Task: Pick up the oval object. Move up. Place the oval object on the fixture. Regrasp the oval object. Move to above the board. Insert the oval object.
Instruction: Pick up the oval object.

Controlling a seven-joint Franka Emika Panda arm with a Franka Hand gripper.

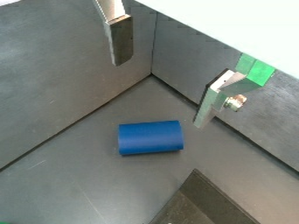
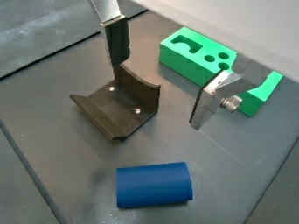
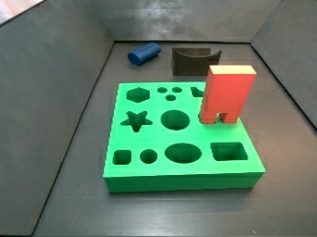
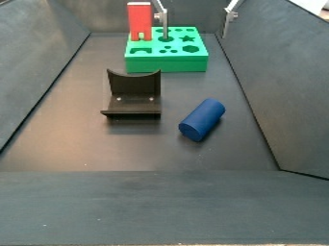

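Note:
The oval object (image 4: 201, 119) is a dark-blue peg lying on its side on the dark floor, to the right of the fixture (image 4: 131, 96). It also shows in a side view (image 3: 144, 54) and in both wrist views (image 1: 151, 137) (image 2: 153, 184). The fixture (image 2: 121, 105) is a dark bracket with a curved notch. The green board (image 3: 180, 139) lies flat with most of its shaped holes bare. My gripper (image 4: 195, 10) hangs high above the floor, open and empty, and it shows in both wrist views (image 1: 167, 70) (image 2: 163, 74). The peg lies well below the fingers, untouched.
A red rectangular block (image 3: 225, 93) stands upright on the board's right side. Dark grey walls (image 3: 74, 65) enclose the floor on all sides. In a wrist view part of the board (image 2: 197, 54) shows beyond the fixture.

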